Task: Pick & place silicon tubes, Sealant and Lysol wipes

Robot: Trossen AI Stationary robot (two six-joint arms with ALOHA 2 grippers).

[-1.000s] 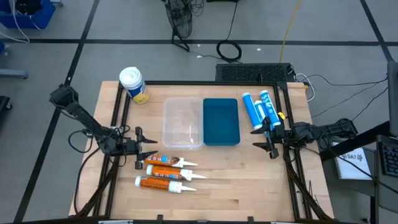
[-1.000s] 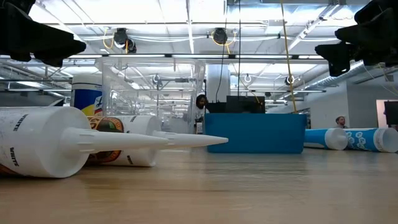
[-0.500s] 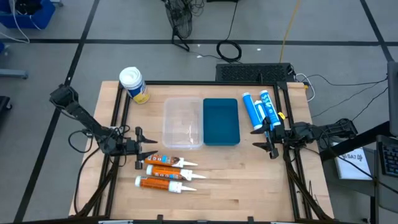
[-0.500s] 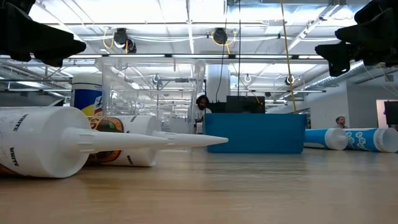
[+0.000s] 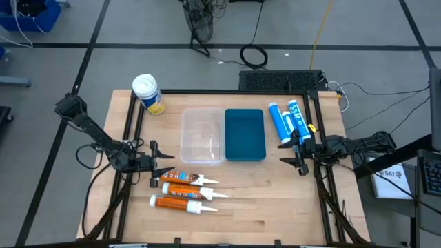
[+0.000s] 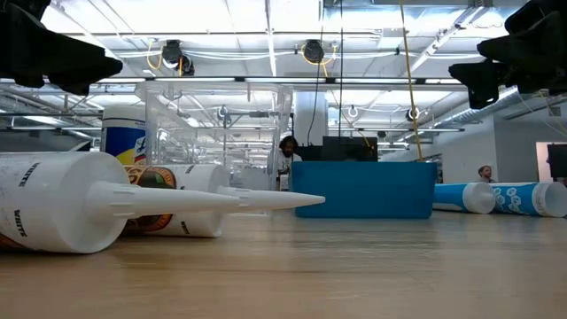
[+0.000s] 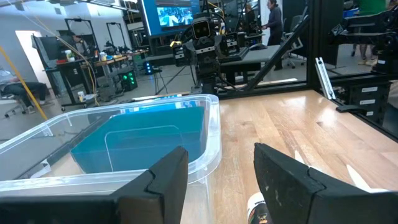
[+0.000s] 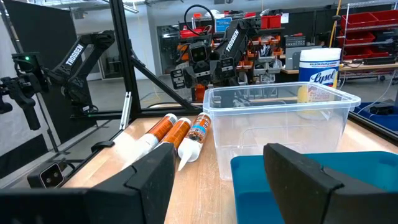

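**Both tools held apart above the bench, nothing grasped**

The Lysol wipes [image 5: 147, 94] are seen standing upright at the far left corner of the wooden bench [image 5: 262, 200], well apart from both arms. In the middle of the bench a clear plastic bin [image 5: 202, 136] is set side by side with a blue bin [image 5: 244, 134], the two touching along one edge. Three orange sealant cartridges [image 5: 185, 190] with white nozzles are laid in a row near the front left, just beside the left tool [image 5: 158, 163]. Three blue silicone tubes [image 5: 287, 120] are laid side by side at the right of the blue bin, just behind the right tool [image 5: 299, 152].

The left tool is held above the bench with its fingers spread and nothing between them. The right tool is likewise held released and empty at the right edge. A person [image 6: 286, 152] is visible in the room beyond the bench.
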